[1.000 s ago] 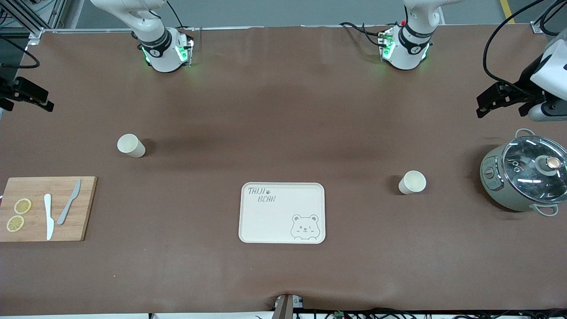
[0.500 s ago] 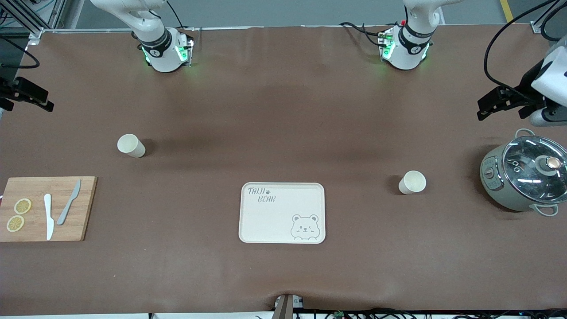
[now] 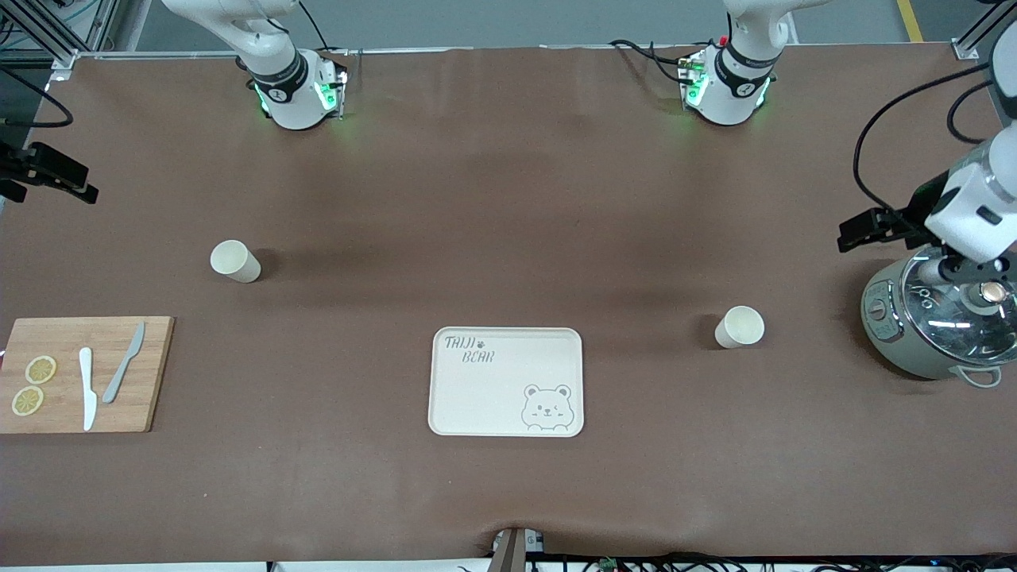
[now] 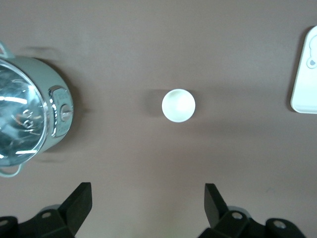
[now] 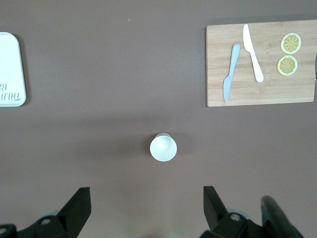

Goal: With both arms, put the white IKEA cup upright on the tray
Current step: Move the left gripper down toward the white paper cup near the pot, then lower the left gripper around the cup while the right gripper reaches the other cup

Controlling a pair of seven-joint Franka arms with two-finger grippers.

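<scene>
Tray (image 3: pixel 506 382): flat on the table (image 3: pixel 508 199), nothing on it; the landmark for the rest.
Cup toward the left arm's end (image 3: pixel 739 326): upright on the table, well apart from the tray and slightly farther from the front camera than the tray's middle.
Cup toward the right arm's end (image 3: pixel 234 260): upright, farther from the front camera than the tray and well apart from it.
Left gripper (image 4: pixel 147 202): up in the air by the pot (image 3: pixel 937 318), well apart from the tray; fingers spread wide, grasping nothing.
Right gripper (image 5: pixel 146 204): high above the right arm's end, well apart from the tray; fingers spread, empty.
Cutting board (image 3: pixel 83 373): at the right arm's end, level with the tray; carries two knives and what look like two lemon slices.
</scene>
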